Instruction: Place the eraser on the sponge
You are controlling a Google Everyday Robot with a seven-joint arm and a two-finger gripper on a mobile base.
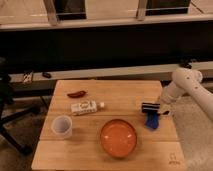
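Near the worktop's (125, 90) right edge, the eraser (149, 106) lies level at the sponge's (152, 122) far side, touching it or just above it; I cannot tell which. The gripper (161, 109) is at the eraser's right end, and whether it pinches the bar does not show. The bar is probably light, stiff and grippy, best taken across its narrow sides. The soft sponge may let it tip.
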